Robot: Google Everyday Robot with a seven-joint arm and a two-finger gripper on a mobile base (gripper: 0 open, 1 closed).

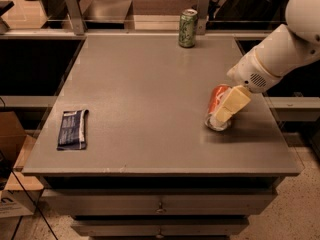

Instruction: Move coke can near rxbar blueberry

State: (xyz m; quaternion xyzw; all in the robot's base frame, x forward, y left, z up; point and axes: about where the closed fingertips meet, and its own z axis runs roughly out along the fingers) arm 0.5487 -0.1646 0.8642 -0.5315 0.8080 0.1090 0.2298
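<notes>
A red aluminium soda can with white lettering, the coke can (217,100), lies on its side on the right part of the grey metal table (150,79), not far from the right edge. Its long axis runs roughly from the back of the table to the front, and one silver end looks toward the front edge.

The cream-coloured two-finger gripper (228,112) on the white arm reaches in from the right side and sits directly over the can, covering its right flank. It touches the can or is very close to it. I cannot tell whether the gripper is closed on the can or only placed around it, because the can itself hides the far side.

The flat dark-blue snack bar wrapper with a white patch, the rxbar blueberry (72,129), lies flat near the left front corner, well apart from the can. Its long axis also runs from back to front.

So the target lies straight to the left of the gripper and a little nearer to the front edge. In my judgement the coming move is a long carry leftward across the table, once the hold is secure. A green soda can (188,28) stands upright at the back edge, away from this path.
</notes>
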